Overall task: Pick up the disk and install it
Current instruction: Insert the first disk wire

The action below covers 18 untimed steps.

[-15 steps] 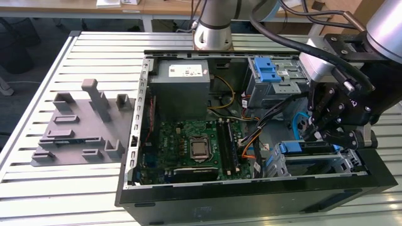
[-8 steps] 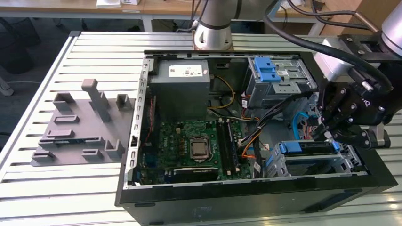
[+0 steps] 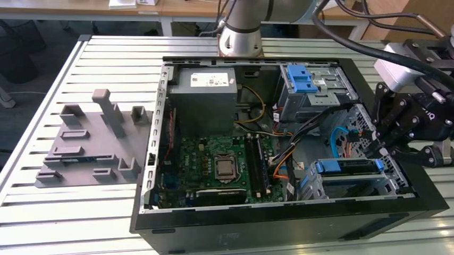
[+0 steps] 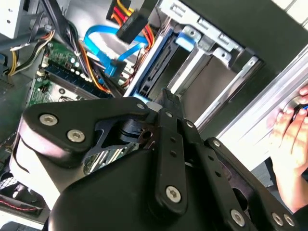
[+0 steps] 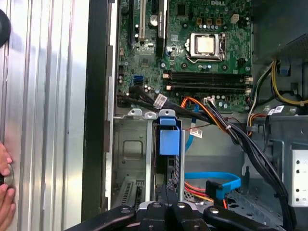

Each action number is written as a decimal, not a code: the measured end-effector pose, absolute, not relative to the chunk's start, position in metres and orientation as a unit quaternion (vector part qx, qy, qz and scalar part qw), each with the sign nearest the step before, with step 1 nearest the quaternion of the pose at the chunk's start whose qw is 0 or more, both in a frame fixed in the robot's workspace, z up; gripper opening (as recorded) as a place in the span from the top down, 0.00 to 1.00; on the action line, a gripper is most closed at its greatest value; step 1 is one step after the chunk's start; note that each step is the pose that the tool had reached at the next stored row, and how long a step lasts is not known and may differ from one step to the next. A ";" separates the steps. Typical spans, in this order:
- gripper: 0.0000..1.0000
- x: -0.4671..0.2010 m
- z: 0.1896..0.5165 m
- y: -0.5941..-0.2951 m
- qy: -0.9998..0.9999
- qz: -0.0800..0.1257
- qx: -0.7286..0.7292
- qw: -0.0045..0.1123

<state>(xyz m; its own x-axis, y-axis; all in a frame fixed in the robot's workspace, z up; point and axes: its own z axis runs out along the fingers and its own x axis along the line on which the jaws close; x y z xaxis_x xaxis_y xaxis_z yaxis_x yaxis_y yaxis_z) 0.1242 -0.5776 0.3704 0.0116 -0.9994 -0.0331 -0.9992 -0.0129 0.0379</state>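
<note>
Site: black open-sided computer case (image 3: 284, 223) lying on a slatted aluminium table (image 3: 99, 53)
Arm: silver-grey robot arm column (image 3: 241, 26) rises behind the case in the exterior view
Gripper: black two-finger gripper (image 3: 383, 153) hangs over the case's end at the exterior view's right, tips just above the lower drive bay
Fingers: drawn close together in both wrist views (image 5: 168, 206) (image 4: 166, 96), tips at the drive's near end; whether they pinch it cannot be told
Disk: flat silver-grey hard drive with blue plastic rails (image 3: 347, 166) sits on edge inside the lower grey metal drive cage (image 3: 354, 187), its blue rail end (image 5: 169, 142) towards the board
Cabling: flat blue data cable (image 5: 211, 178) loops loose beside the cage, near orange and black leads
Board: green motherboard (image 3: 220, 164) exposed on the case floor
Other fittings: large grey metal power box (image 3: 206, 95) at the far wall; upper grey cage with blue latch (image 3: 305, 79) beside it
Table, exterior view's left: grey moulded fixture plate (image 3: 92, 143), well apart from the case
Person: a hand (image 4: 288, 134) rests at the table's edge
</note>
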 end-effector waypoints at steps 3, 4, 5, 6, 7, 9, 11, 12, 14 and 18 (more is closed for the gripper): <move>0.89 0.128 0.371 -0.578 -0.703 -0.025 0.711 0.002; 0.89 0.129 0.372 -0.578 -0.703 -0.025 0.711 0.002; 0.89 0.129 0.373 -0.578 -0.703 -0.025 0.711 0.002; 0.89 0.129 0.375 -0.578 -0.703 -0.025 0.711 0.002; 0.89 0.129 0.377 -0.577 -0.703 -0.025 0.711 0.002; 0.89 0.129 0.381 -0.577 -0.703 -0.025 0.711 0.002; 0.89 0.129 0.384 -0.577 -0.703 -0.025 0.711 0.002; 0.89 0.129 0.384 -0.577 -0.703 -0.025 0.711 0.002; 0.89 0.131 0.384 -0.576 -0.703 -0.025 0.711 0.002; 0.89 0.144 0.384 -0.573 -0.703 -0.026 0.711 0.003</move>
